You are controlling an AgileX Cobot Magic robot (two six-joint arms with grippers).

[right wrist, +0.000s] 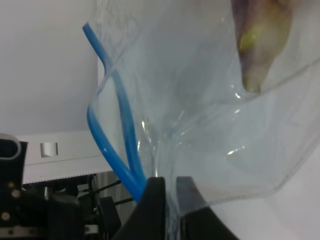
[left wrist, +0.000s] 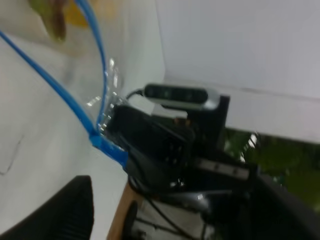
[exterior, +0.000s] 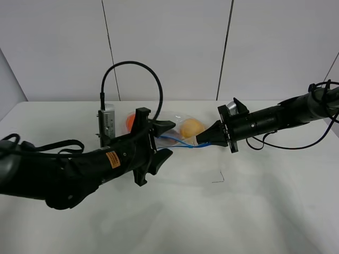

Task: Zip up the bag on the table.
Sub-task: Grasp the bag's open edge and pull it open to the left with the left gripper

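The clear bag point(exterior: 177, 129) lies on the white table point(exterior: 254, 211) between my two grippers, with an orange point(exterior: 130, 120) and a yellow fruit point(exterior: 192, 128) showing through it. Its blue strip point(exterior: 185, 143) runs to my right gripper point(exterior: 200, 141), which is shut on the strip's end. In the right wrist view the fingers point(right wrist: 156, 200) pinch the bag's corner, and the two blue strip point(right wrist: 112, 135) halves spread apart above them. My left gripper point(exterior: 170, 138) is open, its fingers above and below the bag's other side. Both left fingers show in the left wrist view.
A small dark mark point(exterior: 218, 179) lies on the table in front of the bag. White wall panels point(exterior: 169, 47) stand behind the table's back edge. A cable point(exterior: 132, 66) loops up above the left arm.
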